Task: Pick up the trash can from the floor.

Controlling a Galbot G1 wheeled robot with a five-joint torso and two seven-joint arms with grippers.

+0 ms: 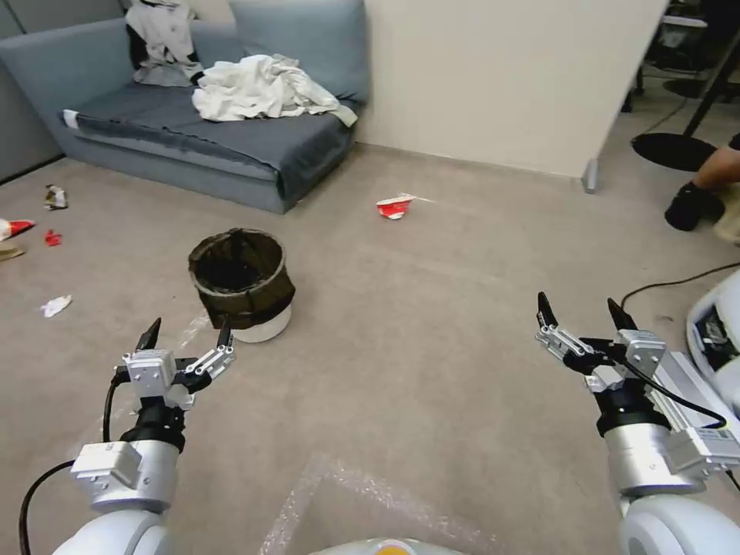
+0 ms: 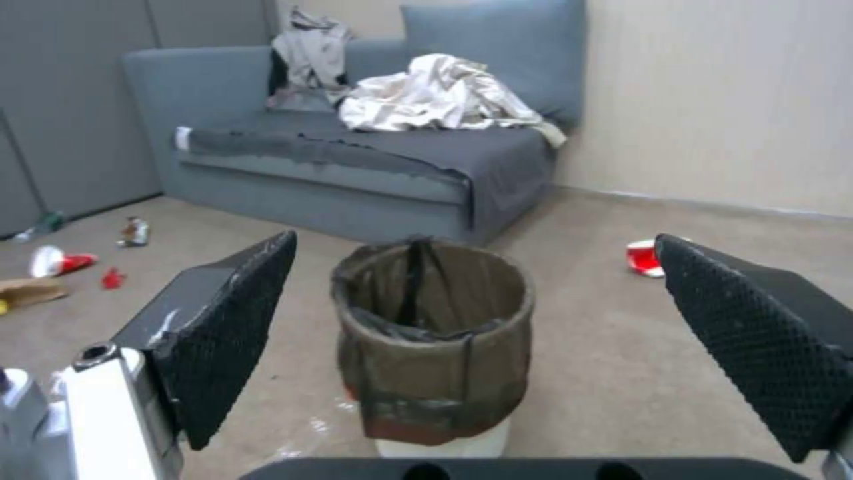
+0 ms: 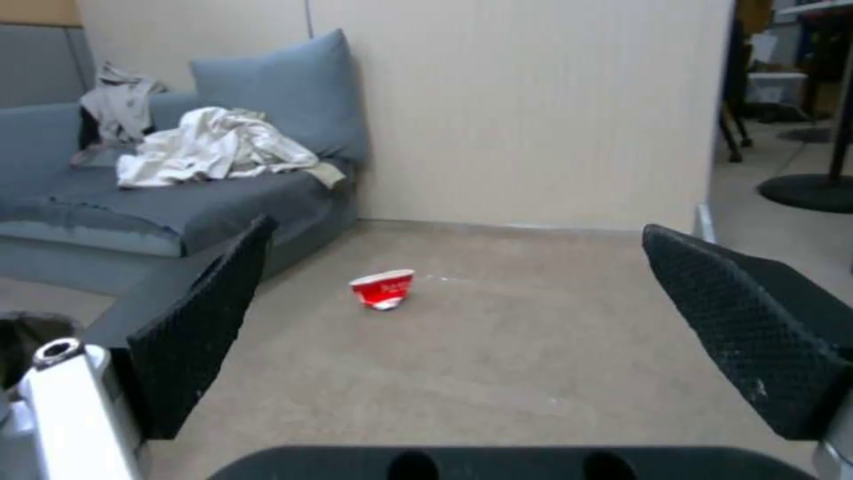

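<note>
The trash can (image 1: pixel 243 287) stands upright on the floor (image 1: pixel 432 308), a small white bin with a dark bag folded over its rim. My left gripper (image 1: pixel 187 334) hovers open just short of it, on its near left side. In the left wrist view the trash can (image 2: pixel 436 347) sits straight ahead between the two spread fingers (image 2: pixel 226 333), apart from both. My right gripper (image 1: pixel 580 311) is held open above bare floor at the right, far from the can. An edge of the trash can (image 3: pixel 26 337) shows in the right wrist view.
A grey sofa (image 1: pixel 231 146) with crumpled white cloth (image 1: pixel 262 89) stands behind the can. A crushed red-and-white cup (image 1: pixel 395 206) lies mid-floor. Litter scraps (image 1: pixel 55 306) lie at the left. A beige partition (image 1: pixel 501 77), a black cable (image 1: pixel 671 284) and a person's foot (image 1: pixel 694 204) are at the right.
</note>
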